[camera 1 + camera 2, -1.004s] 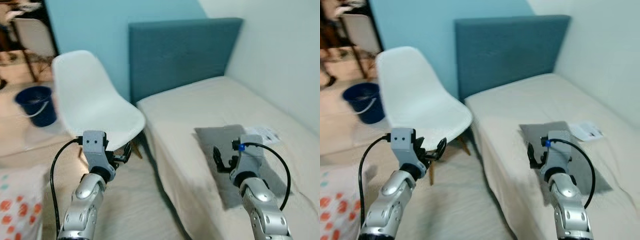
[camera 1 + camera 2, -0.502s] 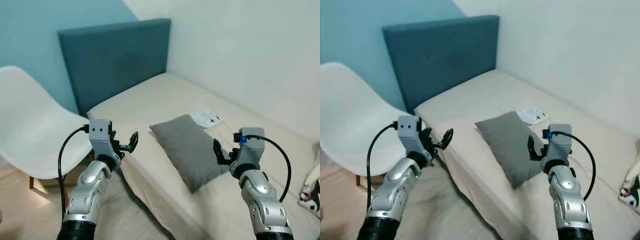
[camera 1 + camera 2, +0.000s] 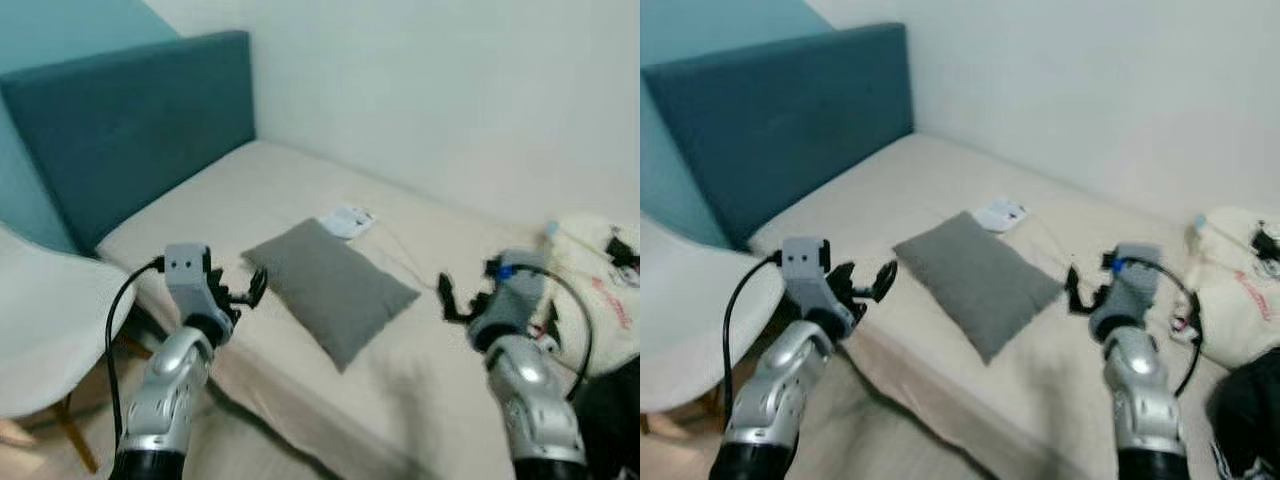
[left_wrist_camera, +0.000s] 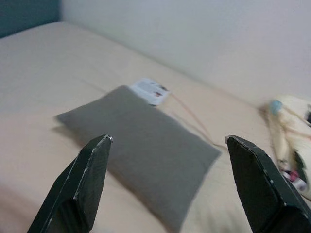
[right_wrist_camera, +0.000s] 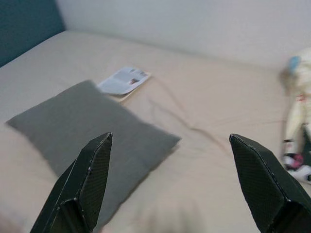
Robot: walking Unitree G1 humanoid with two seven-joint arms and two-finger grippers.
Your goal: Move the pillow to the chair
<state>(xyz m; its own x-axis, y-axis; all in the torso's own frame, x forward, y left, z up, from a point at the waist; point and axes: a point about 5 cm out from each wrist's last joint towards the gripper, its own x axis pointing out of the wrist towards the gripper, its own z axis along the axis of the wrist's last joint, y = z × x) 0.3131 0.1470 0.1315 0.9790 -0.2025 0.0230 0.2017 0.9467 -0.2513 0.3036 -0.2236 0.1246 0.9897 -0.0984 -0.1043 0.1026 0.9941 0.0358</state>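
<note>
On the bed (image 3: 300, 190) the grey pillow (image 3: 328, 288) lay flat, a booklet (image 3: 346, 221) just past its far corner. Both grippers hovered with fingers spread wide and empty, left gripper (image 3: 247, 293) near the pillow's left end, right gripper (image 3: 455, 303) off to its right. White chair (image 3: 40, 330) sat beside the bed, on the left.

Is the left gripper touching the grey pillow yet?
Apart. In the left eye view, the open left gripper hovers in front of the pillow's edge.
</note>
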